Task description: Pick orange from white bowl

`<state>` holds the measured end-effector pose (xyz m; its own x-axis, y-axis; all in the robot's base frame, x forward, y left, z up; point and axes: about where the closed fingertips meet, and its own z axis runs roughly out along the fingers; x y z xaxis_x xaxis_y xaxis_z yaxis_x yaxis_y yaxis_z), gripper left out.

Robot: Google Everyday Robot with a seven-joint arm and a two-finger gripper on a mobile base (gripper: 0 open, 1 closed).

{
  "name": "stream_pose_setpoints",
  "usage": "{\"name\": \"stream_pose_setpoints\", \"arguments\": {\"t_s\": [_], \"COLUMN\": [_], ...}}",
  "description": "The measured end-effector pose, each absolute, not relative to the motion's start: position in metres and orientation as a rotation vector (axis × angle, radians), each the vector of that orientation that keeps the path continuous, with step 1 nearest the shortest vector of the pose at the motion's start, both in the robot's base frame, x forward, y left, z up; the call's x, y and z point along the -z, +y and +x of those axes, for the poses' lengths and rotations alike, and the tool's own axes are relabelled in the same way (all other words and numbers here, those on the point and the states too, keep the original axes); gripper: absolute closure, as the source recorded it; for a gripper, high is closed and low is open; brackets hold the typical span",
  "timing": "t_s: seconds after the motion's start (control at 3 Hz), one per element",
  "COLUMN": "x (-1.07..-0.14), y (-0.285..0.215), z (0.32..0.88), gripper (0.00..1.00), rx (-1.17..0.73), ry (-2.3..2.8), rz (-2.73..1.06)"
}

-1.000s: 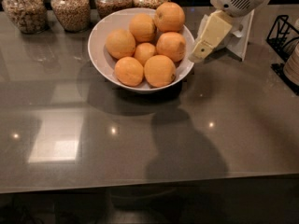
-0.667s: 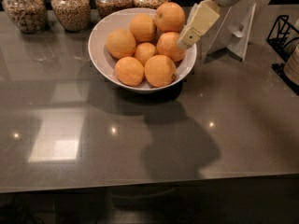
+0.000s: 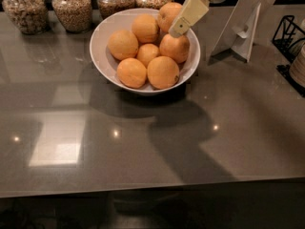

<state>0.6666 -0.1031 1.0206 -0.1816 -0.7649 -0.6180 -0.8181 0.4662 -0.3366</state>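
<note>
The gripper is seen at the upper right, over the far right part of the white bowl. Its cream-coloured end is presented as a single slab, so it cannot be told whether the jaws are apart or together. Nothing is seen to be held. The tip is placed just above the orange at the bowl's right side, close beside the rearmost orange. Whether either is touched cannot be told.

The arm is angled down and to the left from a white body at the top edge.

Seven oranges are held in the bowl, with a smaller orange in the middle. The bowl is set on a glossy grey worktop. Four glass jars of grain are lined up behind it, and a white stand and a black wire rack are placed to the right.
</note>
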Motion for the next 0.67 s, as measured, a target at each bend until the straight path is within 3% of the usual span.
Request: {"name": "stream_pose_setpoints", "arguments": {"t_s": [0.33, 0.67], "x": [-1.013, -1.006], "y": [-0.101, -0.094], "z": [0.688, 0.700], "gripper": [0.00, 0.12], "rx": [-0.121, -0.154], "ry": [1.983, 1.990], "rz": [-1.254, -1.237]}}
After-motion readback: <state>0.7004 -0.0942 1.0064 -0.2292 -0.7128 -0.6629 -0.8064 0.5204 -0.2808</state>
